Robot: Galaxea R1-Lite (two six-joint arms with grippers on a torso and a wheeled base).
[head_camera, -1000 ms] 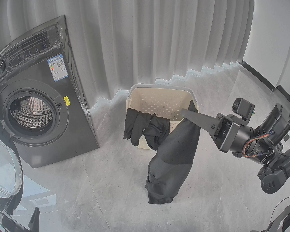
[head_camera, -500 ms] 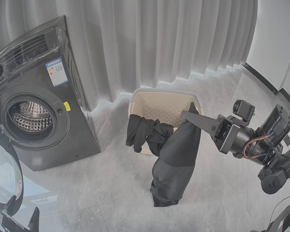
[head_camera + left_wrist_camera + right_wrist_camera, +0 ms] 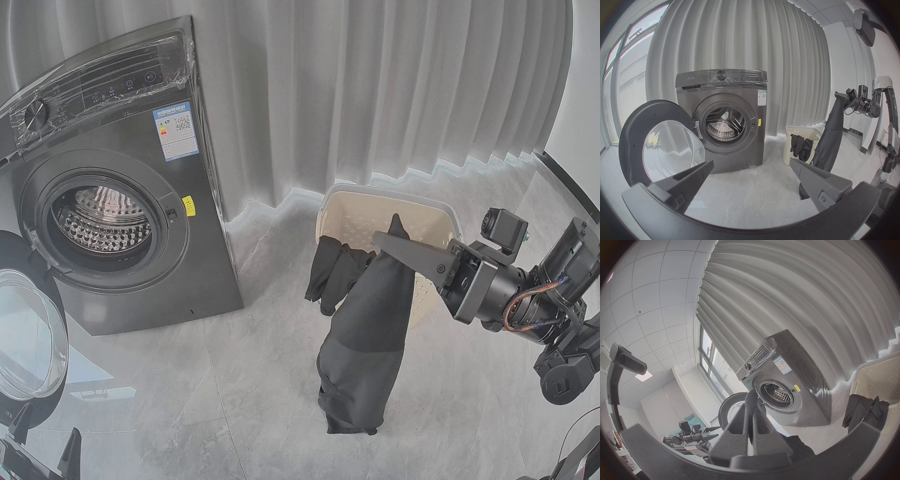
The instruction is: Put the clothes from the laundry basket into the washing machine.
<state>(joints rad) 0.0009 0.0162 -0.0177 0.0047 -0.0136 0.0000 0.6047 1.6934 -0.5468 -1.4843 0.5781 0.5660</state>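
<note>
Meanwhile, the long dark garment [image 3: 365,337] hung clear of the laundry basket [image 3: 359,215]. It was pinched by its top end in the closed fingers [image 3: 412,253] of the right gripper [image 3: 382,240] and trailed down in front of the basket's near wall. Whether its lower end brushed the floor [image 3: 250,387] could not be told.

Over the previous second the garment and the gripper kept almost the same place in the head view. The washing machine [image 3: 206,250], the basket and the curtain [image 3: 375,94] all slid across the frame together. That was the sign of a camera that had swung toward the machine, not of anything on the floor having moved. The turn brought the open drum [image 3: 103,219] more fully before the robot.

More dark clothes [image 3: 334,275] lay draped over the basket's rim, just as they had a second earlier. The machine's door [image 3: 31,337] stood swung wide, and the left gripper [image 3: 751,162] waited low near it with its fingers spread and empty.

By this reading, one piece was out of the basket and the carry to the drum had begun. The load looked long and limp, likely to drag or snag at the door opening unless fed in top first. The draped clothes remained to be fetched.
</note>
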